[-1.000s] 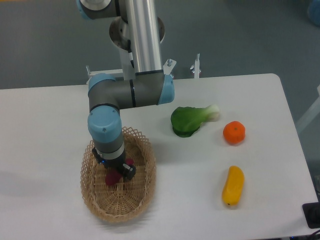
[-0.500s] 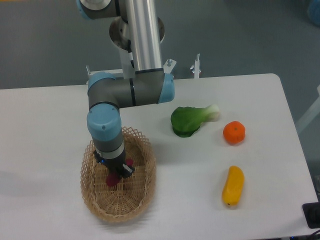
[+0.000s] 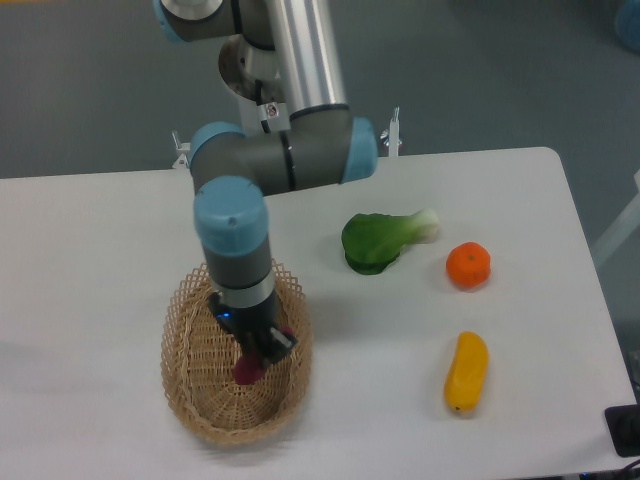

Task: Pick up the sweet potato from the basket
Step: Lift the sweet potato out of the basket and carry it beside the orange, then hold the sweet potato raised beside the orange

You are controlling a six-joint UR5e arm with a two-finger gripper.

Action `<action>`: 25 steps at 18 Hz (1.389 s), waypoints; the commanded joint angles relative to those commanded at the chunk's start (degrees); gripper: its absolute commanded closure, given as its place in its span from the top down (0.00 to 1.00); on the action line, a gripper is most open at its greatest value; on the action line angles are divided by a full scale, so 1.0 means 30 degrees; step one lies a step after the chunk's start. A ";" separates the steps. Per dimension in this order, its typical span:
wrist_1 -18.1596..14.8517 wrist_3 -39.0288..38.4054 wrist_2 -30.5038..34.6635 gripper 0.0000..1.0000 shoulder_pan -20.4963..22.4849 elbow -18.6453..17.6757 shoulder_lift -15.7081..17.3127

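Fixed camera view: the gripper [image 3: 262, 352] points down into the basket [image 3: 190, 400], its dark fingers pinched on the sweet potato [image 3: 247, 369], of which a magenta end shows at 7 o'clock from the fingertips and a sliver at 3 o'clock beside them. The tuber is raised clear of the basket floor. The sweet potato is held over the middle of the basket interior. Count: one basket, one sweet potato, one green leafy vegetable [image 3: 378, 240], one round orange fruit [image 3: 468, 266], one yellow-orange vegetable [image 3: 466, 372]. The three loose items lie on the white table [image 3: 90, 260] at 2 to 4 o'clock from the basket, well apart from it and from each other. The basket stands near the table's front edge at 6 o'clock; bare tabletop lies to its left at 9 o'clock and between it and the yellow-orange vegetable. The arm's wrist overhangs the basket's far rim at 12 o'clock.
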 joint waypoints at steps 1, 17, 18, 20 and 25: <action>-0.0672 0.0818 0.0000 0.26 0.0440 0.0440 0.0029; -0.4751 1.0639 -0.0528 0.27 0.7591 0.1704 0.1084; -0.4780 1.0873 -0.0528 0.27 0.7738 0.1733 0.1113; -0.4839 1.1400 -0.0557 0.27 0.8001 0.1675 0.1113; -0.4986 1.1402 -0.0557 0.27 0.8032 0.1733 0.1172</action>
